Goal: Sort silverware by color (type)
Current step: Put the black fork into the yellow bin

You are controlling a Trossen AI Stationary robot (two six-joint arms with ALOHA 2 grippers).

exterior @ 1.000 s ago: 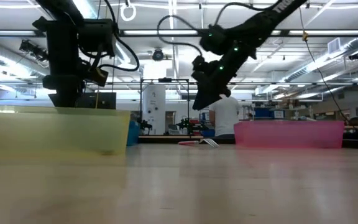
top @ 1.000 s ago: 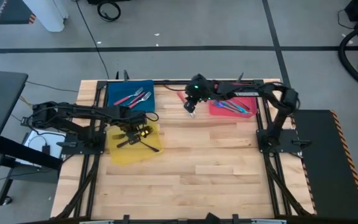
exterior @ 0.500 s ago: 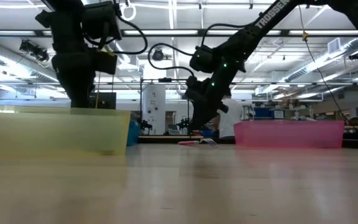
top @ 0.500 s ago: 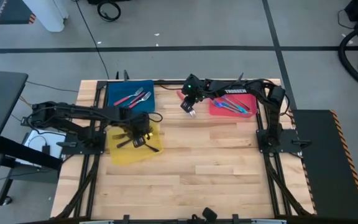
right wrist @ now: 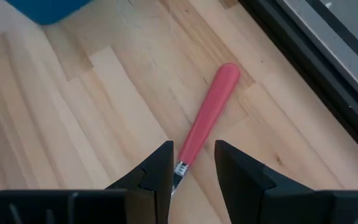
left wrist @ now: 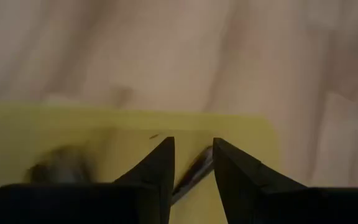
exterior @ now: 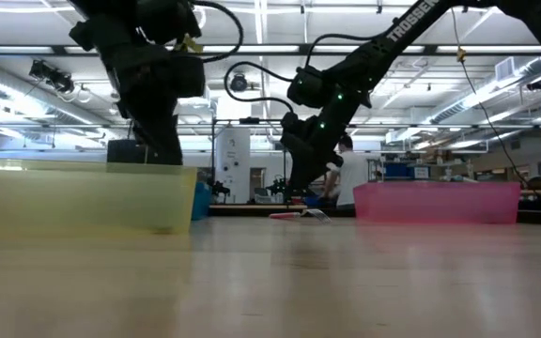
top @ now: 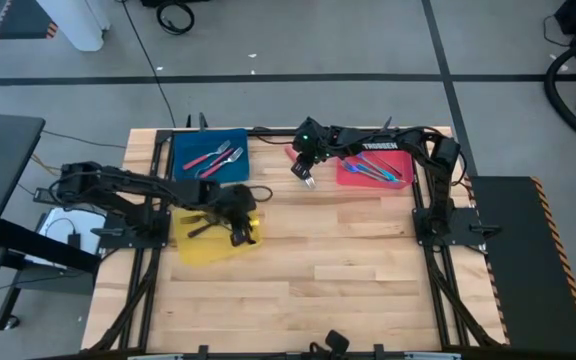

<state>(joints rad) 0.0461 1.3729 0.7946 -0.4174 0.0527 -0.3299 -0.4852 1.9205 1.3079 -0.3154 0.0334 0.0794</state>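
Observation:
A red-handled fork (right wrist: 211, 114) lies on the bare wood by the table's far edge (top: 290, 153), between the blue and red trays. My right gripper (right wrist: 193, 155) hovers open just above it (exterior: 297, 192), fingers either side of the fork's neck, not touching. My left gripper (left wrist: 193, 152) is open and low over the right end of the yellow tray (top: 239, 230). A dark fork (left wrist: 191, 177) shows between its fingers, and I cannot tell whether they touch it. More dark forks (top: 201, 226) lie in that tray.
The blue tray (top: 183, 150) at the far left holds red-handled forks (top: 216, 156). The red tray (top: 400, 160) at the far right holds blue forks (top: 373, 172). The yellow tray's wall (exterior: 83, 197) is just below the left fingers in the low view. A person (exterior: 350, 178) stands far behind.
My left gripper has moved toward the table's right and near edges across the yellow tray and risen a little. My right gripper moved left and down toward the red-handled fork, then held still. The fork has not moved.

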